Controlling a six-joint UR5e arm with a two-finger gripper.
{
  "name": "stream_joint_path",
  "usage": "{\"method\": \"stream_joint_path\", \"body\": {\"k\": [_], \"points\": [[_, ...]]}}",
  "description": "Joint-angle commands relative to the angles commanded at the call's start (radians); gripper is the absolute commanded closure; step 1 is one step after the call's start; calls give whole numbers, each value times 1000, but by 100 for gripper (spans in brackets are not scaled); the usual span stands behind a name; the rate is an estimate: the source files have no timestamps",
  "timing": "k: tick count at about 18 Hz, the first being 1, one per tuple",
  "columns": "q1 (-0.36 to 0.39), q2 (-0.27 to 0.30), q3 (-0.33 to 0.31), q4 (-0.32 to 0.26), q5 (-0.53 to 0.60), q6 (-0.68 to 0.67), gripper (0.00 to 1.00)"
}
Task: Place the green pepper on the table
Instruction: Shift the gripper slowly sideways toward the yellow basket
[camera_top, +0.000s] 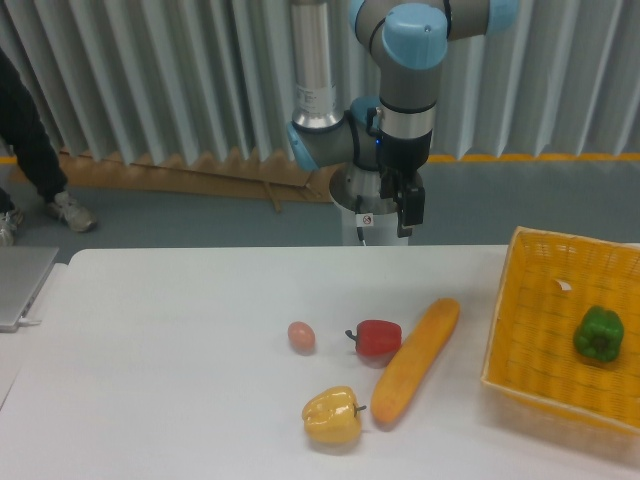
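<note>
Resting in basket (540, 330), green pepper (598, 334), white table (170, 350)

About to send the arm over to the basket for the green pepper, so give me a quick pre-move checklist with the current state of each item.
1. Green pepper located, lying in the yellow basket: ok.
2. Pepper free of other items in the basket: ok, nothing else beside it.
3. Gripper empty: ok, nothing hangs from it.
4. Gripper open enough for the pepper: cannot tell, the fingers are too small to read.
5. Bare table for the drop: ok, left half is free.
6. Drop zone away from the red pepper, yellow pepper, egg and long orange vegetable: ok if placed left of them.
</note>
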Motion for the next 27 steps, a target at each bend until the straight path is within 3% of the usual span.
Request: {"method": "stream_joint_path", "body": {"k": [27], "points": [[2,-21,0,31,6,0,0]]}}
